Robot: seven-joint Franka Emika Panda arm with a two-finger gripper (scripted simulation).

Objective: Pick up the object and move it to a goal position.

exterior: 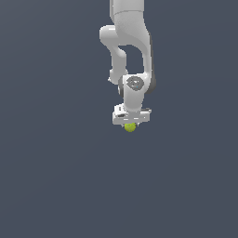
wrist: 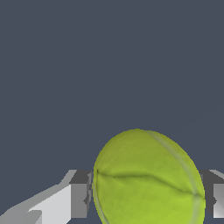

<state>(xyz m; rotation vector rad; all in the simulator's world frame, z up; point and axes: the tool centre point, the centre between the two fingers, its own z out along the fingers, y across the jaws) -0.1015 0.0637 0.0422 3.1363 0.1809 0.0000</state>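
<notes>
Grasp looks done: gripper (exterior: 130, 124) is closed on the tennis ball (exterior: 130, 127), pads (wrist: 81, 194) touching both sides per wrist view. Ball sits under the Panda arm (exterior: 130, 46), between the fingers. Left: carry to goal; no goal marker visible. Ball's round, so no long axis or heading.
</notes>
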